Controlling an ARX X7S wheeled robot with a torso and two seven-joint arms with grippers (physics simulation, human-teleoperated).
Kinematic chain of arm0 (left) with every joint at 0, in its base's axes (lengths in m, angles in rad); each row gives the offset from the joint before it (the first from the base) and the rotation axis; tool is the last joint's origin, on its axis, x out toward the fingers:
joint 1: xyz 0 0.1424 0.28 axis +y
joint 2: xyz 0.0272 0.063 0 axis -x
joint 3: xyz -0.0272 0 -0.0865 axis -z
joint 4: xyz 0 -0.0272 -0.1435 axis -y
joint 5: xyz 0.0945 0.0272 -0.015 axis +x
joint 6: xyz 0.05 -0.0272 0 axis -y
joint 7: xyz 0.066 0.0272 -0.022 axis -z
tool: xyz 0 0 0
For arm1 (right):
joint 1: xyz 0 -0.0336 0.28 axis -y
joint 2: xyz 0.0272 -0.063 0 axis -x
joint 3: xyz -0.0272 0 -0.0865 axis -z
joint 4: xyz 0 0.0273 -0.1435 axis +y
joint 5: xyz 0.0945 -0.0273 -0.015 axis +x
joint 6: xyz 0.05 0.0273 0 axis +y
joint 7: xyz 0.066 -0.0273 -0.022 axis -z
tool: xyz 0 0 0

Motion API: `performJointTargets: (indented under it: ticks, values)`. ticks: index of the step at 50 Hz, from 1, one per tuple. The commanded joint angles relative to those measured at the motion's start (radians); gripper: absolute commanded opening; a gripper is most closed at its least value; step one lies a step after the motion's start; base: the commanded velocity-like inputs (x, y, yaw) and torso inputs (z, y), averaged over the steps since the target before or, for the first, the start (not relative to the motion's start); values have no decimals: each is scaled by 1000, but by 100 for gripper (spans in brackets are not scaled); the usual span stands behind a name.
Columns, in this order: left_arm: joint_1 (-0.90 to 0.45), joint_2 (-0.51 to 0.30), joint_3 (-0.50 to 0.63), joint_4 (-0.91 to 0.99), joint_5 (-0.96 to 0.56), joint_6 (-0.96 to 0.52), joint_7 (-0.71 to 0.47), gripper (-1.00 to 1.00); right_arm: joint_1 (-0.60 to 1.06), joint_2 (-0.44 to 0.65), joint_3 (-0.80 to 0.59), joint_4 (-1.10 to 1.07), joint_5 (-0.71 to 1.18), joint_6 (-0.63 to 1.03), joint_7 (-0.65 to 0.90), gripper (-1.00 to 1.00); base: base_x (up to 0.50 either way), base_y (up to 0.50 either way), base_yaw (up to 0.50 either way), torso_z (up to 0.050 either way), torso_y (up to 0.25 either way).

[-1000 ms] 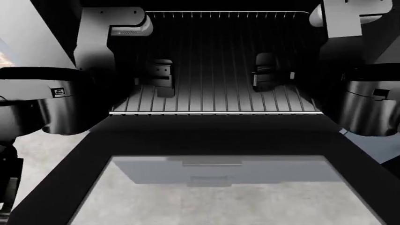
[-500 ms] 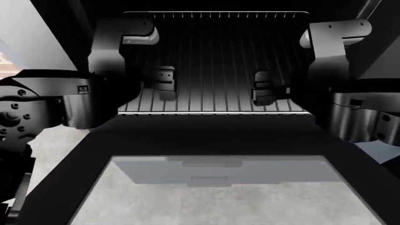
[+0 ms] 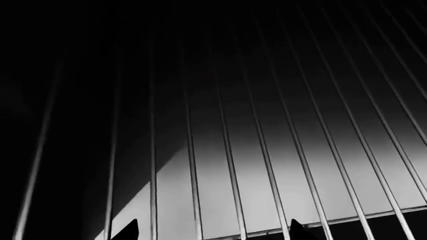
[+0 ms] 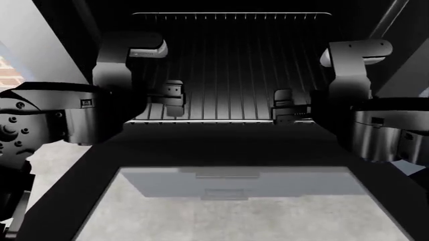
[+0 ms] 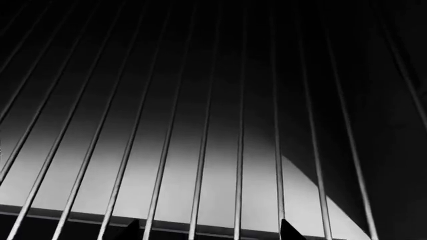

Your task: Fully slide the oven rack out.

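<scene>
The oven rack, a silver wire grid, lies inside the dark cavity of the oven; its front bar sits just behind the lowered door. My left gripper hovers over the rack's front left part and my right gripper is at the front bar on the right. In the left wrist view the rack's rods run away from my left gripper, whose dark tips stand far apart on either side of several rods. The right wrist view shows the same rods, with my right gripper open by the front bar. Neither holds anything.
The oven door lies open and flat in front of the cavity, its grey glass window facing up. Both forearms flank the cavity mouth. The black side walls close in on either side of the rack.
Both grippers have drawn back from the middle of the rack toward its front bar, the right one further. The rack itself has not visibly moved.
</scene>
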Motion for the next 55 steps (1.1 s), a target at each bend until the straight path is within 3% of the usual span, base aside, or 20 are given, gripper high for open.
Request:
performJointTargets:
  ticks: [1, 31, 48, 55]
  values:
    - [126, -31, 40, 6, -44, -4, -25, 100, -55, 9, -32, 33, -8, 12, 8, 100, 0, 0, 3, 0, -11]
    - [184, -36, 141, -73, -168, -131, -83, 100, -94, 60, -106, 126, 340, 160, 261, 100, -2, 0, 0, 0, -15]
    - [268, -86, 124, -16, -276, -103, -160, 100, -216, 157, -87, 11, 508, 95, 359, 100, -4, -4, -8, 0, -17]
    - [371, -138, 90, 76, -314, -45, -191, 100, -343, 198, -49, -61, 516, 37, 336, 100, -3, -5, -9, 0, -18]
